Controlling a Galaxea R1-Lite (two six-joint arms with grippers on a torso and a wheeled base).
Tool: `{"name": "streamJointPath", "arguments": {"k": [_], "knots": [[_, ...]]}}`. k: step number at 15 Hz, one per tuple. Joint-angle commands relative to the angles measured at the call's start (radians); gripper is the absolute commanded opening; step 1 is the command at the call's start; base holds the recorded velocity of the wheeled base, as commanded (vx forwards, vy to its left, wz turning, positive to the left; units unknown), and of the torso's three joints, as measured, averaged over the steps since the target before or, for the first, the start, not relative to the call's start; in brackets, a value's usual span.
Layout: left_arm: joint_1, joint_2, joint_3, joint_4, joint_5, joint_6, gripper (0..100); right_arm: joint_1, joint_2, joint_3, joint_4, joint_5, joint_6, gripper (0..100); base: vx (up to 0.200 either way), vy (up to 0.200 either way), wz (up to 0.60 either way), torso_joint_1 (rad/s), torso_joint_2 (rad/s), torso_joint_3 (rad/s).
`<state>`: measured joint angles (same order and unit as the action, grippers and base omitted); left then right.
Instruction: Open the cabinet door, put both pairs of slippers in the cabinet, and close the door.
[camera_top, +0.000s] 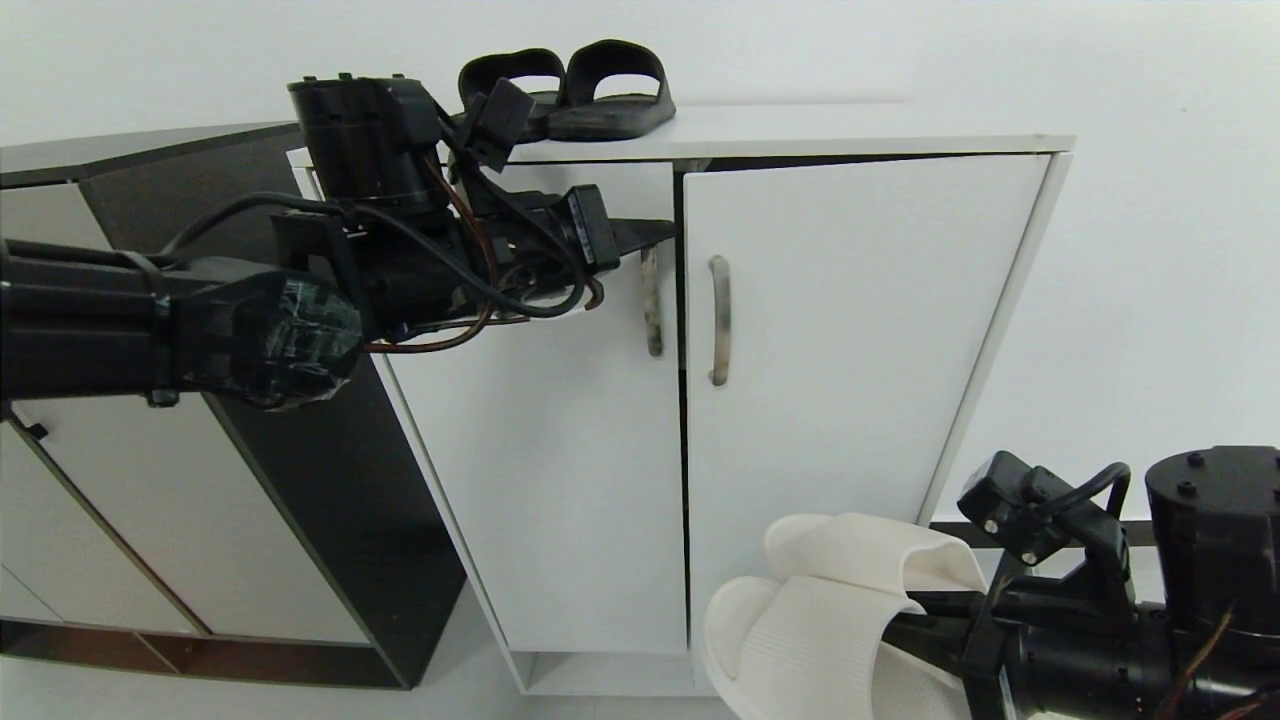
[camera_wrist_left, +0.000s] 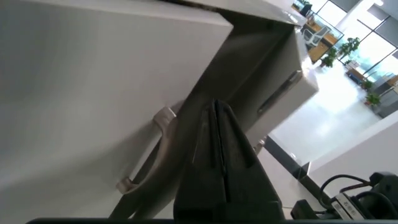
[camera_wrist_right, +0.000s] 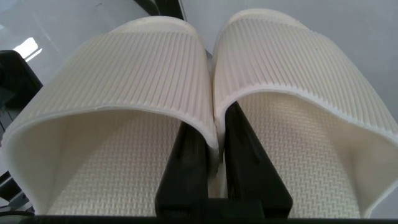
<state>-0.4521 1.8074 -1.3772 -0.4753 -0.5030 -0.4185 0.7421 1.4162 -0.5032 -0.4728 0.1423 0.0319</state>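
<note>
Left gripper (camera_top: 660, 233), jaws together, tip at handle (camera_top: 652, 302) of left door (camera_top: 540, 480); best hook it, pull along hinge arc. Right gripper (camera_wrist_right: 214, 155) jaws clamp white slippers (camera_top: 830, 610)

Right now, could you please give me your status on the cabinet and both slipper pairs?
Left gripper shut, tip by left door's metal handle. Right gripper shut on cream ribbed slippers. White cabinet's right door partly open; black slippers on top.

The right door (camera_top: 850, 400) is ajar and leaves a gap into the cabinet.
</note>
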Motion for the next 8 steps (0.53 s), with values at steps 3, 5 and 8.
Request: {"name": "streamJointPath", "arguments": {"k": [3,5,8], "knots": [[-0.02,0.039,-0.013,-0.005,-0.002,0.001,0,0.0,0.007,0.0,0.0,0.0,-0.001,0,0.0,0.0,0.0,0.0,0.0,0.0],[-0.022,0.053,-0.026,-0.003,-0.002,0.001,0,0.0,0.007,0.0,0.0,0.0,-0.007,0,0.0,0.0,0.0,0.0,0.0,0.0],[-0.023,0.079,-0.051,-0.003,-0.002,0.001,0,0.0,0.006,0.0,-0.001,0.0,-0.018,0,0.0,0.0,0.0,0.0,0.0,0.0]]}}
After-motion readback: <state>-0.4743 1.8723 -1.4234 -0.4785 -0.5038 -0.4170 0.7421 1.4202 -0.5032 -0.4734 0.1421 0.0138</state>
